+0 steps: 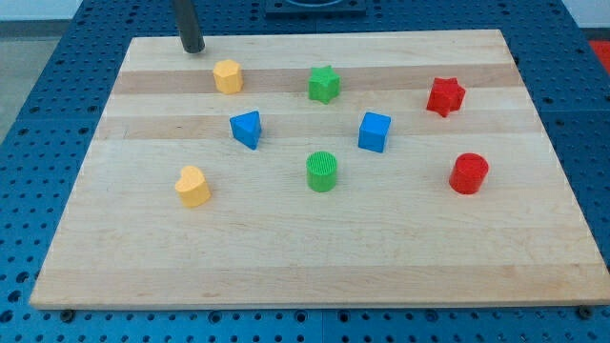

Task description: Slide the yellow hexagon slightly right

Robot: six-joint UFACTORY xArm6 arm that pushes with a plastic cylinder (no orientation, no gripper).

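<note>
The yellow hexagon (228, 76) sits near the top left of the wooden board (286, 257). My tip (193, 50) rests at the board's top edge, up and to the left of the yellow hexagon, a short gap apart from it. The rod rises out of the view's top. A green star (324, 84) lies to the right of the hexagon in the same row.
A blue triangular block (247, 129) sits below the hexagon. A yellow heart-like block (193, 186) is at lower left. A blue cube (375, 131), a green cylinder (322, 171), a red star (445, 96) and a red cylinder (468, 173) lie further right.
</note>
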